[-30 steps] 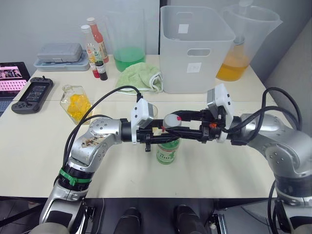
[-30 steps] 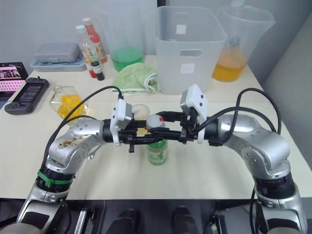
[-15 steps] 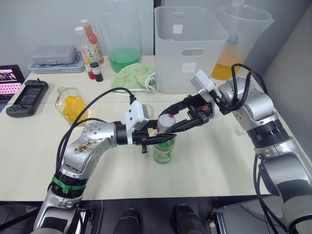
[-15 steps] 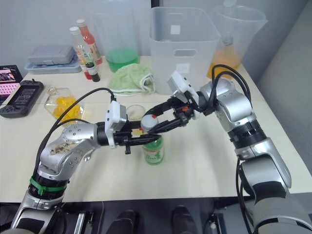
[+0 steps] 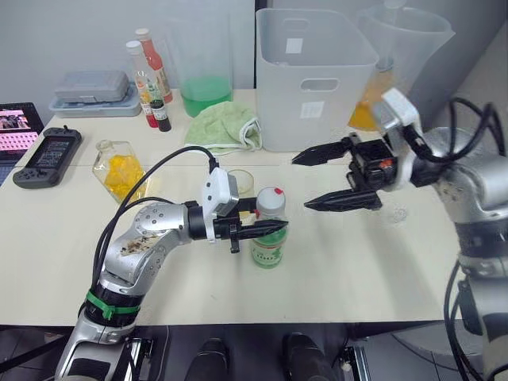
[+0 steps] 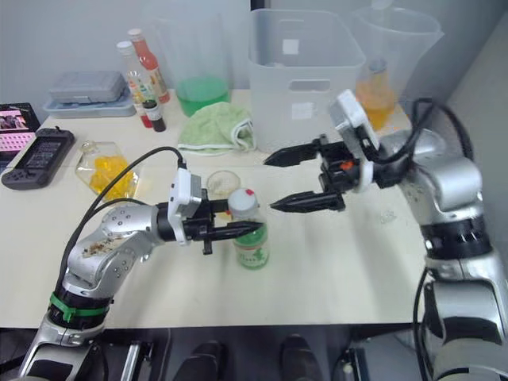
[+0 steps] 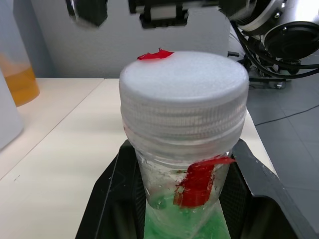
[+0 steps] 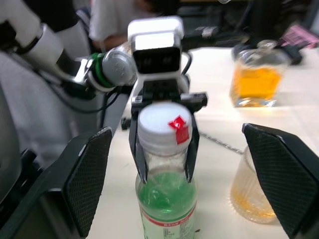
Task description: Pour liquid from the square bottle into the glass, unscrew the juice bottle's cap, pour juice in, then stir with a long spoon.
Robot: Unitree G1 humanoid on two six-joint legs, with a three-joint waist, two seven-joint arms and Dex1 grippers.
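The juice bottle, green liquid inside, stands upright at the table's middle with its white cap on. My left gripper is shut on the bottle's neck just under the cap. My right gripper hangs open and wide to the right of the bottle, apart from the cap, its fingertips pointing at it. The glass stands right behind the bottle and holds some amber liquid. The square bottle with yellow-orange liquid rests at the left. The long spoon is out of view.
A white bin stands at the back, with a green-liquid pitcher on its left and an orange-liquid pitcher on its right. A green cloth, sauce bottles, a grey case and a handheld console lie to the back left.
My right gripper has come off the cap, drawn back to the right and opened wide. The cap is still on the bottle. The left gripper keeps its hold.
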